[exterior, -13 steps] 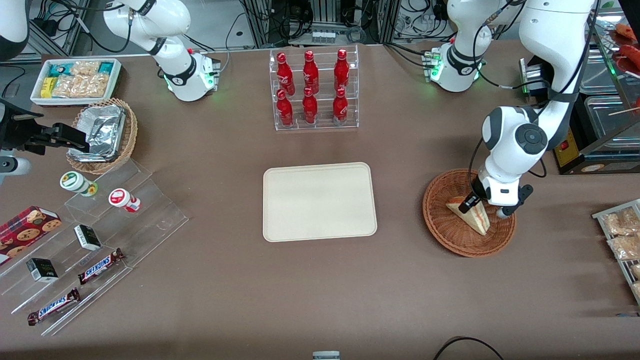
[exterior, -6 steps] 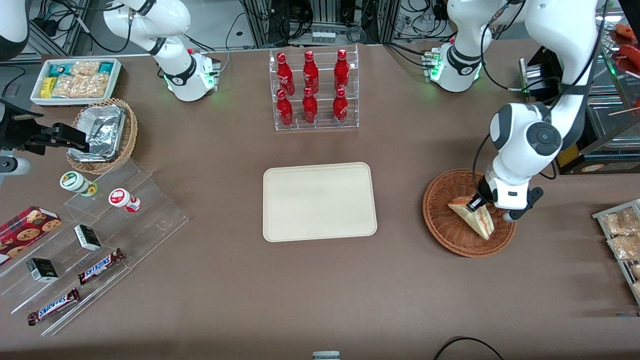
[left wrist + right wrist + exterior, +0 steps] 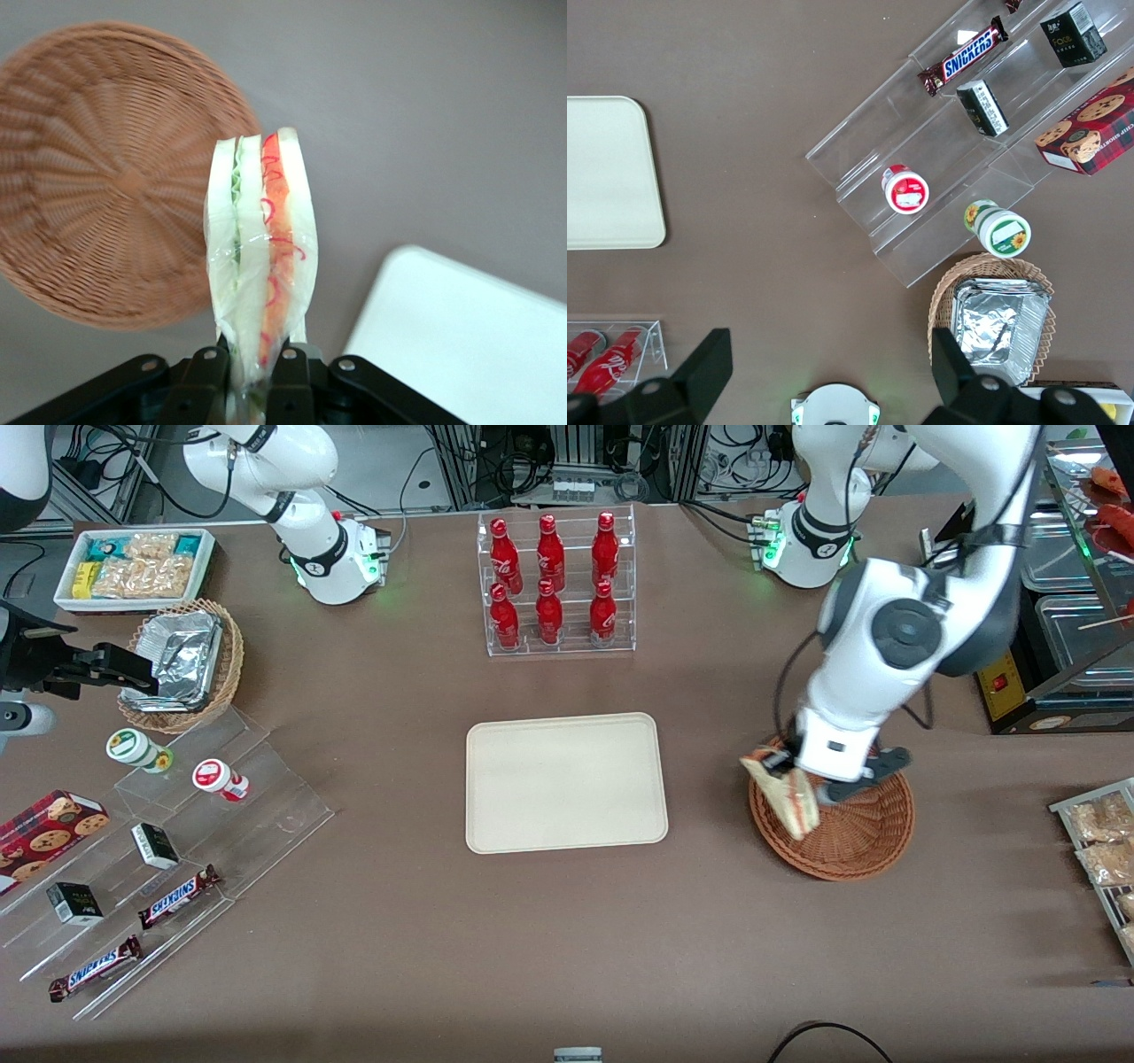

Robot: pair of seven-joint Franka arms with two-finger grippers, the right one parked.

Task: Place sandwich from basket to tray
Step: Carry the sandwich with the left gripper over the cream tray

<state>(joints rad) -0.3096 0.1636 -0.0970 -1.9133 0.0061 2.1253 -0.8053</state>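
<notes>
My left gripper (image 3: 791,772) (image 3: 251,367) is shut on the sandwich (image 3: 786,797) (image 3: 260,257), a plastic-wrapped white-bread wedge with red and green filling. It hangs in the air over the rim of the reddish-brown wicker basket (image 3: 850,834) (image 3: 97,186), on the side facing the tray. Nothing else shows in the basket. The cream-beige tray (image 3: 565,781) (image 3: 461,345) (image 3: 607,173) lies flat and bare at the table's middle, a short gap away from the sandwich.
A clear rack of red bottles (image 3: 555,584) stands farther from the front camera than the tray. Toward the parked arm's end are a foil-filled tan basket (image 3: 182,662), a white snack bin (image 3: 133,567) and clear display steps (image 3: 168,850). Snack packets (image 3: 1099,841) lie toward the working arm's end.
The gripper has lifted the sandwich out of the basket and carried it toward the tray; the arm swung up and over the basket.
</notes>
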